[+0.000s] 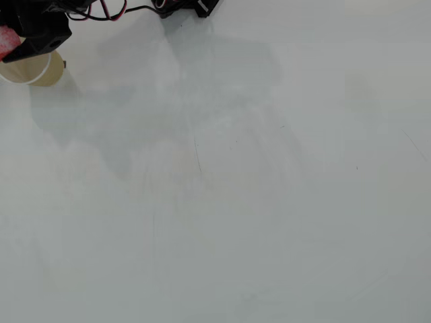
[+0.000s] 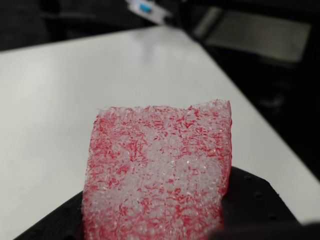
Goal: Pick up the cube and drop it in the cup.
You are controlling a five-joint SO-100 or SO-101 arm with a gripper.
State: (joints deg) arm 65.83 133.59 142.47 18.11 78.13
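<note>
Hand (image 1: 13,42) position: top-left corner of the overhead view, where its black body sits directly above the cup (image 1: 30,70) and covers the upper part of the cup's rim. Its fingers are closed on the cube (image 2: 157,175); in the overhead view a small patch of red and white shows at the left frame edge, pressed against the black hand body and just above the cup's rim. In the wrist view the cube fills the lower centre of the frame, a red block with a whitish, speckled, rough-textured face, seated against a black finger (image 2: 255,200) that shows below and to the right of it. The opposite finger cannot be made out in that view. The cup stands upright on the white tabletop (image 1: 236,202), cream-coloured with a round white rim; only the lower arc of the rim and part of the pale wall are visible beneath the hand. The cup is not visible in the wrist view. Red and black wires (image 1: 108,10) run along the top edge of the overhead view from the hand toward a black part (image 1: 202,5) at the top centre. A soft grey shadow lies on the tabletop below and to the right of the cup. In the wrist view the tabletop recedes to a dark, blurred background.
</note>
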